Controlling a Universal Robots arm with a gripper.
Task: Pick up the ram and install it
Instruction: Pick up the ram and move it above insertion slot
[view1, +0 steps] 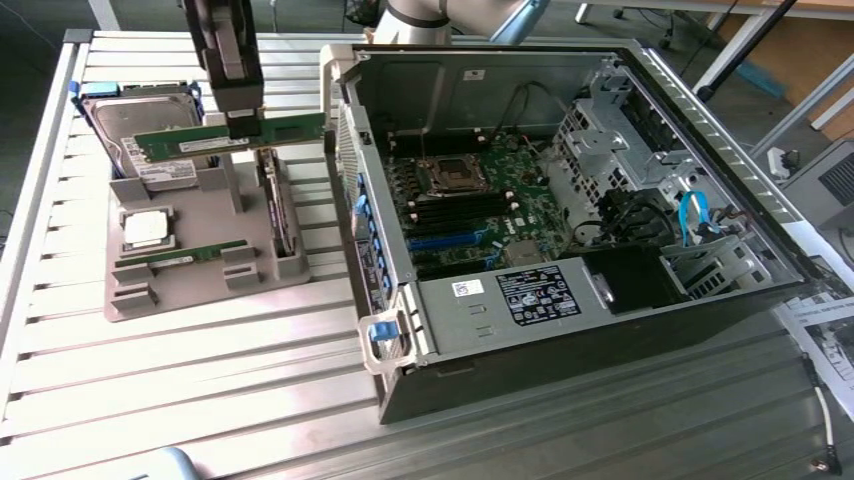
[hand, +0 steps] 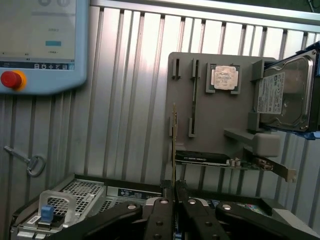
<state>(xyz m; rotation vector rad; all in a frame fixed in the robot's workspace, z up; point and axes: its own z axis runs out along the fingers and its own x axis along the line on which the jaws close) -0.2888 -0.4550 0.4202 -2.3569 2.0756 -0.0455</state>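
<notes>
Gripper (view1: 244, 128) is clenched on the ram (view1: 180, 144) — pinched near the stick's middle, so it hangs level and balanced w/ both ends free. The stick is in the air above the grey fixture tray (view1: 200, 210), between the hard drive (view1: 134, 120) and the open PC case (view1: 534, 320), touching neither.

In the wrist view it shows edge-on, a thin line running straight out from between the 2 fingers (hand: 161, 210). The pads squeeze the board's flat faces and leave the lower long edge bare, prob. what a slot insert needs.

The tray holds each part in its own cradle — processor (view1: 144, 228) flat in a square pocket, 1 more green stick (view1: 180, 257) on edge in a groove — so parts sit at known spots for grasping.

The case lies on its side, panel off, motherboard (view1: 487, 215) facing up, so the memory slots (view1: 461, 205) are reachable from above. Pick looks done; install not yet.
</notes>
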